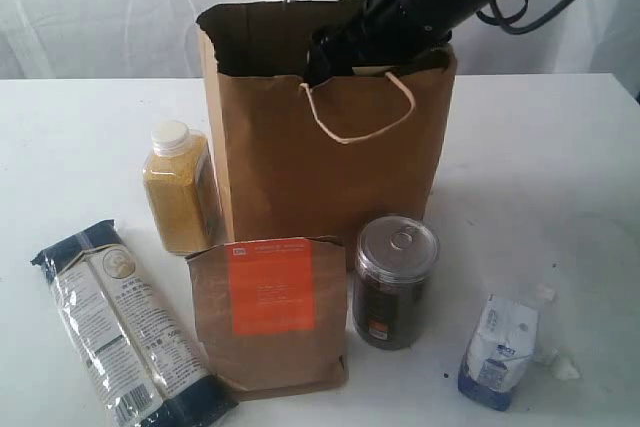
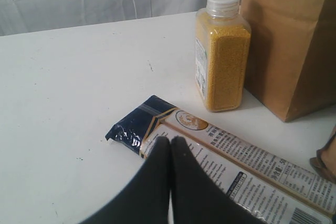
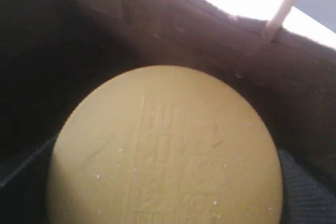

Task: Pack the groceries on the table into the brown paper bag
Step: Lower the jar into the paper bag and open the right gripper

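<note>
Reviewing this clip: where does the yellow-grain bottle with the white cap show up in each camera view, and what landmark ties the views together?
Exterior view: the yellow-grain bottle stands upright just left of the brown paper bag.
Left wrist view: the bottle stands upright beside the bag, beyond the noodle packet.
Right wrist view: not in it; a gold lid inside the bag fills the picture.
Shared landmark: the brown paper bag, seen in all three views.
</note>
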Available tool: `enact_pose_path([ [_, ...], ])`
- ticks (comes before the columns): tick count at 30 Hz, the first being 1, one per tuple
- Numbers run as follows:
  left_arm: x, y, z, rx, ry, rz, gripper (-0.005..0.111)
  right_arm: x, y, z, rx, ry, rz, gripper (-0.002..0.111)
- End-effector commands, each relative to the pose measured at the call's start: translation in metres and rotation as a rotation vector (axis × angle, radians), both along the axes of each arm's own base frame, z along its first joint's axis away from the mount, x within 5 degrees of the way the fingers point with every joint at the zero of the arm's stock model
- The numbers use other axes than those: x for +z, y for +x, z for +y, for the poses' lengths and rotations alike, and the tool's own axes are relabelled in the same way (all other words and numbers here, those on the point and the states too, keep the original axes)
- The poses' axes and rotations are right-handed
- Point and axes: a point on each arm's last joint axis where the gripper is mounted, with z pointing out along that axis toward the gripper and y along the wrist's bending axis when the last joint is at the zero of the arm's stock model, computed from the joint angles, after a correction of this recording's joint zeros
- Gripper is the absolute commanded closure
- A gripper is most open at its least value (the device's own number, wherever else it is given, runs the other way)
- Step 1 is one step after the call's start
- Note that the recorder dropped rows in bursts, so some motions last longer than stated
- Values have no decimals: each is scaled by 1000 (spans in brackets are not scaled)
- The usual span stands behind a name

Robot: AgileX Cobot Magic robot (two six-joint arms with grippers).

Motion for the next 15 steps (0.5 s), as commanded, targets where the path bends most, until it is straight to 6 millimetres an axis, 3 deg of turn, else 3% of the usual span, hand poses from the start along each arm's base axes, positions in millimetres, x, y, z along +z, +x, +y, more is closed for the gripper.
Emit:
enact_pose_path([
  [1,-1,0,0,-4,-6,-1,107,-1,3,2,2,4,-23,108],
  [5,-1,0,0,-4,-6,-1,107,-1,3,2,2,3,-21,106],
  [8,-1,0,0,-4,-6,-1,107,-3,1,1,12,-10,11,85],
  [11,-1,0,0,-4,-6,-1,107,-6,-2,1,24,-26,51,56],
  [15,-1,0,0,-4,-6,-1,107,1,-8,-1,31,-23,60,52],
])
